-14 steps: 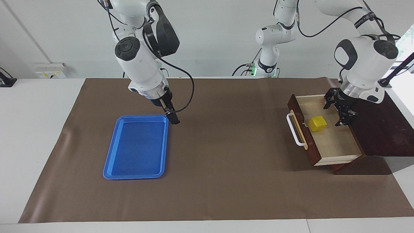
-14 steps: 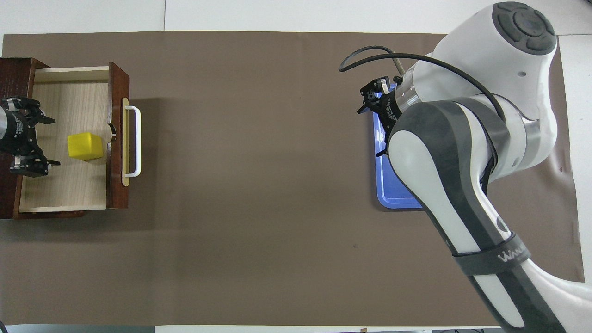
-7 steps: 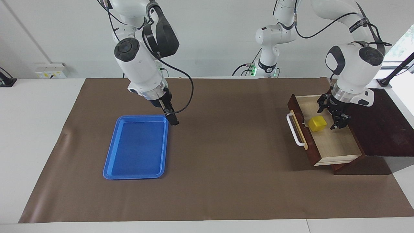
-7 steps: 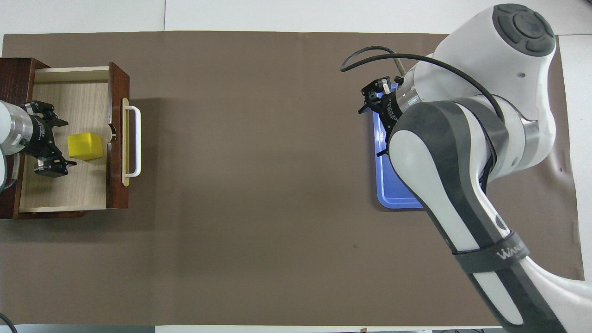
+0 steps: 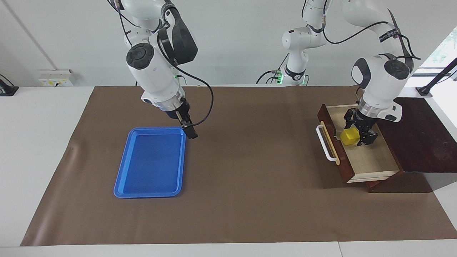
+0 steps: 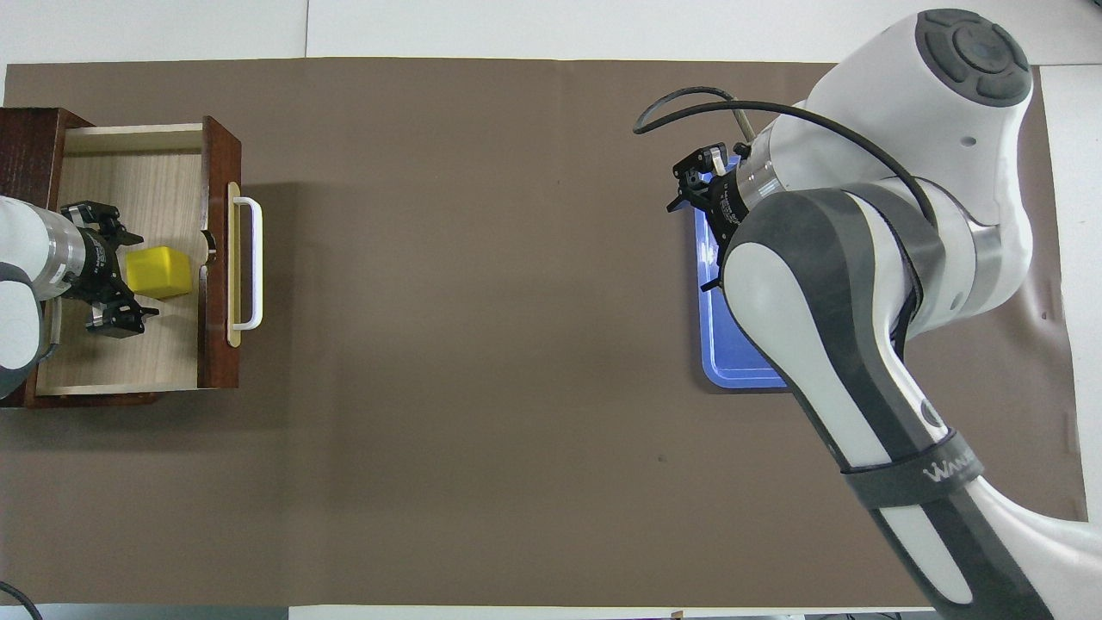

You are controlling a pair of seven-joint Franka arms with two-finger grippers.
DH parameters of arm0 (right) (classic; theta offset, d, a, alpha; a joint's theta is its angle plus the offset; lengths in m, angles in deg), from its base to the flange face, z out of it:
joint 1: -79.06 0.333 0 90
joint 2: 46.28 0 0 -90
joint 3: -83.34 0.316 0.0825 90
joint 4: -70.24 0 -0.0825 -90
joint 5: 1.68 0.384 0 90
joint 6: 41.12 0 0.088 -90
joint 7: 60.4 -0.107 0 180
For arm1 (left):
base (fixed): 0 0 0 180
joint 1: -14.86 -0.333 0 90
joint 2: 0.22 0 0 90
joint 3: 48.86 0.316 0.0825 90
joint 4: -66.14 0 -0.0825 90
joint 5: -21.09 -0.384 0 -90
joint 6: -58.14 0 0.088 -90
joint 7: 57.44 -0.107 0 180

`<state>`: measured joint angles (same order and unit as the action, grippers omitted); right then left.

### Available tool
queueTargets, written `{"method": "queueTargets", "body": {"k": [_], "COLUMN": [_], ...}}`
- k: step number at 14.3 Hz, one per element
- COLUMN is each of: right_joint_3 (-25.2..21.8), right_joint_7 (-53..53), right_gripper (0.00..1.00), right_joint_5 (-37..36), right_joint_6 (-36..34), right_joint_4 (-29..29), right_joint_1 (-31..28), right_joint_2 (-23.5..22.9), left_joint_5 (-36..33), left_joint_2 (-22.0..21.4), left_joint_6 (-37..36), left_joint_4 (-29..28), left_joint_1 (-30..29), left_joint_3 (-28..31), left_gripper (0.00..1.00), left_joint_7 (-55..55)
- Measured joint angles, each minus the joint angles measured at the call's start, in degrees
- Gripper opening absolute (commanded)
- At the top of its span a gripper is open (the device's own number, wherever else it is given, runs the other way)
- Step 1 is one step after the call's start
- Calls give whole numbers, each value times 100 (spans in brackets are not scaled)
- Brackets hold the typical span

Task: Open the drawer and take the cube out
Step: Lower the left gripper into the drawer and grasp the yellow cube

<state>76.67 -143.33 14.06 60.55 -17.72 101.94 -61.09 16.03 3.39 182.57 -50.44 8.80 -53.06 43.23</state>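
The drawer [image 5: 360, 150] stands pulled out at the left arm's end of the tabletop [image 5: 250, 171]. Inside it, the left tool [image 5: 358, 134], fingers spread, straddles the cube [image 5: 350, 136]. The right tool [image 5: 189, 130] waits open over the tray [image 5: 151, 162] corner.

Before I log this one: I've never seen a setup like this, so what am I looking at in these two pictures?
Two white robot arms work at one table covered by a brown mat. One picture faces the robots from across the table; the other looks down from above their own end. At the left arm's end stands a dark wooden box with its drawer pulled open. Inside lies a yellow cube. The left gripper is down in the drawer, its fingers open on either side of the cube, not yet closed on it. The right gripper waits over the edge of an empty blue tray, holding nothing.
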Motion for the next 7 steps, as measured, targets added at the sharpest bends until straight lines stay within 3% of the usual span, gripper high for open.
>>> {"method": "queueTargets", "body": {"k": [7], "right_joint_3": [-2], "right_joint_7": [0], "right_gripper": [100], "right_joint_5": [0], "right_joint_6": [0], "right_joint_4": [-2], "right_joint_1": [-1], "right_joint_2": [4], "left_joint_5": [-5], "left_joint_2": [-4], "left_joint_6": [-164], "left_joint_4": [195], "left_joint_1": [6], "left_joint_3": [2], "left_gripper": [0], "left_joint_7": [10]}}
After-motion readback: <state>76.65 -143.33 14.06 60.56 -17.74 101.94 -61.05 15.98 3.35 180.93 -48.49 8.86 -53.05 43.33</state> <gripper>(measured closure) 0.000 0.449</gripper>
